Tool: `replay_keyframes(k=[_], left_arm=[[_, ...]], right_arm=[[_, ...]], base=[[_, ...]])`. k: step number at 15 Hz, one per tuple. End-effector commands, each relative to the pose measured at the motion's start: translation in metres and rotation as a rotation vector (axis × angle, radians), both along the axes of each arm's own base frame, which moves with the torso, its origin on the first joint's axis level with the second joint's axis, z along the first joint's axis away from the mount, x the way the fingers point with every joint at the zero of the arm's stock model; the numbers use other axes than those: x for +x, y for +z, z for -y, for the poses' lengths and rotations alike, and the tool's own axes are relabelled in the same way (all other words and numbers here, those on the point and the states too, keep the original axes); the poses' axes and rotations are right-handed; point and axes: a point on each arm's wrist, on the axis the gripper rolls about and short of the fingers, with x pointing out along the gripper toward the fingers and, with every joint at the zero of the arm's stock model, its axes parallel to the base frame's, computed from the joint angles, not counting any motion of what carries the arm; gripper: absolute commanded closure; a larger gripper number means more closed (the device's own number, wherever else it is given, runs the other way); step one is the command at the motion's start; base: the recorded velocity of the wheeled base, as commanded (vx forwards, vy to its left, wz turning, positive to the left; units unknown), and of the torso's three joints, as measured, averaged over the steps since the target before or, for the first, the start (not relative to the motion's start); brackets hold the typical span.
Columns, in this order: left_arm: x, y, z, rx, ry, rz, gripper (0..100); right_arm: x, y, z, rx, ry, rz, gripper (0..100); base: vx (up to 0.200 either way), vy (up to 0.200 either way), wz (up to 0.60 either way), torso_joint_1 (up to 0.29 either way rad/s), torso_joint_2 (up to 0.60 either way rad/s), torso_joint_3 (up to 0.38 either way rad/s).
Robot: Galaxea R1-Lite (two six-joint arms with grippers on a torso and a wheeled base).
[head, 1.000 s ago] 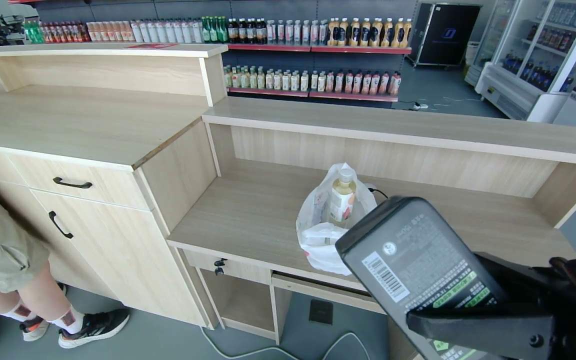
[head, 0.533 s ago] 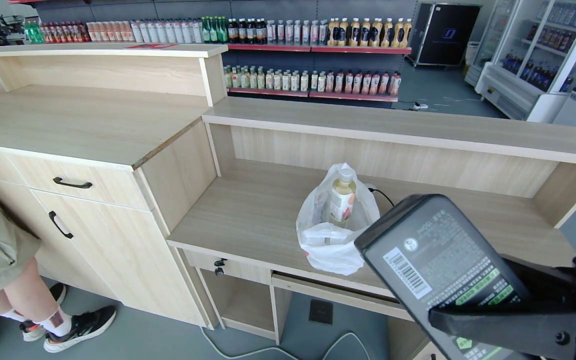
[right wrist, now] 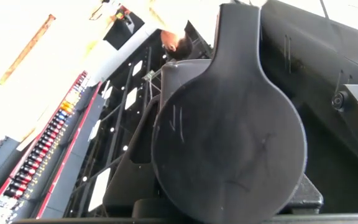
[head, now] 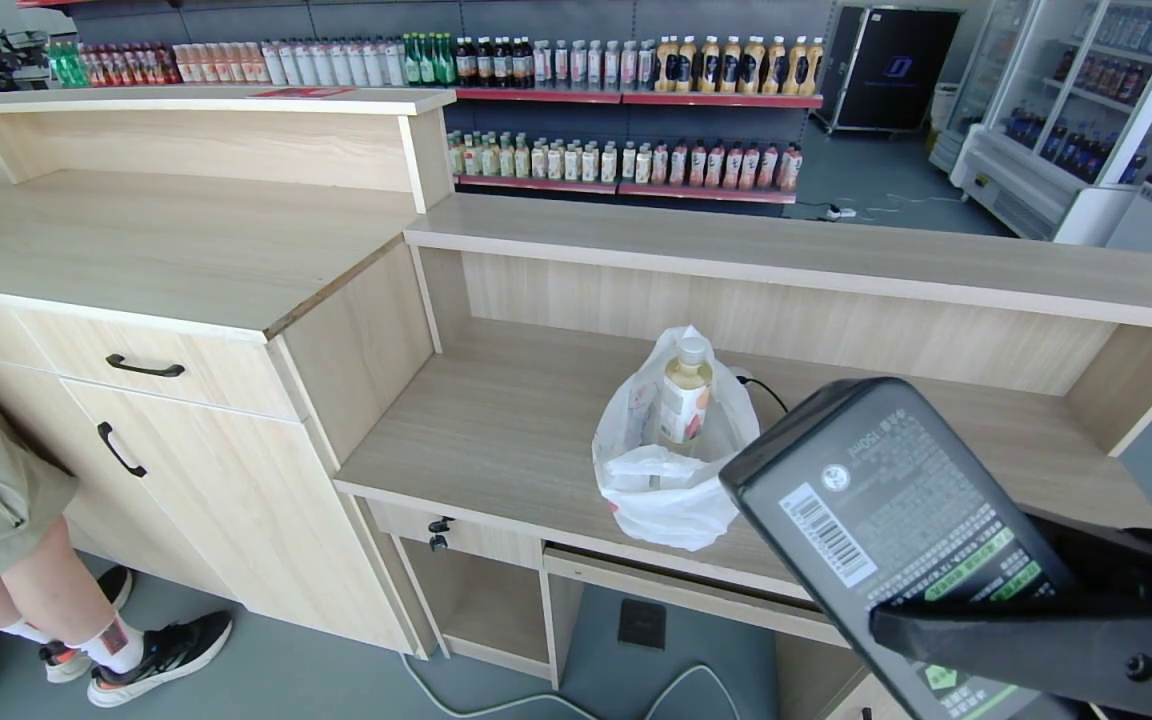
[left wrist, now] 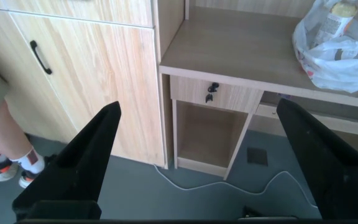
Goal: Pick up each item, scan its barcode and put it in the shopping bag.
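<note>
One bottle (head: 686, 400) is in the shopping bag (head: 656, 500) on the table (head: 496, 420); your right fingers (head: 1026, 640) hold the dark pack (head: 886, 510) up, barcode showing, not bagged yet; your left fingers (left wrist: 86, 162) are wide and empty.

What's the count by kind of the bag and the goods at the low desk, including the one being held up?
Shopping bag: 1
Bottle standing in the bag: 1
Dark container with barcode, held up: 1
Total: 3

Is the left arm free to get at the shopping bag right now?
Probably yes: the left tool is open and empty, and the shopping bag sits near the counter edge with nothing between them.
</note>
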Motion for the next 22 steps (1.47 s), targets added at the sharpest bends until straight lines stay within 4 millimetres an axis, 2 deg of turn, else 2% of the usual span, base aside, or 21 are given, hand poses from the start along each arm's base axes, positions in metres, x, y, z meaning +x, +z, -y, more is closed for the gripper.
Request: replay_keyframes(k=[1, 10, 11, 12, 13, 14, 16, 17, 18, 19, 20, 22], left_arm=[[0.0, 0.0, 0.0, -0.001, 0.0, -0.001, 0], [0.0, 0.0, 0.0, -0.001, 0.0, 0.0, 0], [0.0, 0.0, 0.0, -0.001, 0.0, -0.001, 0], [0.0, 0.0, 0.0, -0.001, 0.0, 0.0, 0], [0.0, 0.0, 0.0, -0.001, 0.0, 0.0, 0], [0.0, 0.0, 0.0, -0.001, 0.0, 0.0, 0], [0.0, 0.0, 0.0, -0.001, 0.0, -0.001, 0], [0.0, 0.0, 0.0, -0.001, 0.0, -0.001, 0], [0.0, 0.0, 0.0, -0.001, 0.0, -0.001, 0], [0.0, 0.0, 0.0, -0.001, 0.0, -0.001, 0], [0.0, 0.0, 0.0, -0.001, 0.0, -0.001, 0], [0.0, 0.0, 0.0, -0.001, 0.0, -0.001, 0]], right_arm=[[0.001, 0.0, -0.001, -0.002, 0.0, 0.0, 100], [-0.001, 0.002, 0.003, 0.007, 0.012, 0.013, 100], [0.001, 0.005, 0.007, 0.015, -0.015, 0.011, 100], [0.005, 0.014, 0.022, 0.058, -0.107, -0.052, 100], [0.01, 0.021, 0.047, 0.14, -0.301, -0.183, 100], [0.006, 0.027, 0.074, 0.285, -0.52, -0.334, 100], [0.007, 0.024, 0.112, 0.727, -0.851, -0.719, 100], [0.01, 0.023, 0.124, 0.989, -0.962, -0.836, 100], [0.016, 0.018, 0.136, 1.252, -1.083, -0.898, 100], [0.021, 0.006, 0.145, 1.4, -1.144, -0.987, 100], [0.023, -0.001, 0.153, 1.481, -1.178, -1.058, 100], [0.016, -0.008, 0.175, 1.623, -1.285, -1.033, 100]], base=[[0.0, 0.0, 0.0, 0.0, 0.0, 0.0], [0.0, 0.0, 0.0, 0.0, 0.0, 0.0], [0.0, 0.0, 0.0, 0.0, 0.0, 0.0], [0.0, 0.0, 0.0, 0.0, 0.0, 0.0], [0.0, 0.0, 0.0, 0.0, 0.0, 0.0], [0.0, 0.0, 0.0, 0.0, 0.0, 0.0], [0.0, 0.0, 0.0, 0.0, 0.0, 0.0], [0.0, 0.0, 0.0, 0.0, 0.0, 0.0], [0.0, 0.0, 0.0, 0.0, 0.0, 0.0], [0.0, 0.0, 0.0, 0.0, 0.0, 0.0], [0.0, 0.0, 0.0, 0.0, 0.0, 0.0], [0.0, 0.0, 0.0, 0.0, 0.0, 0.0]])
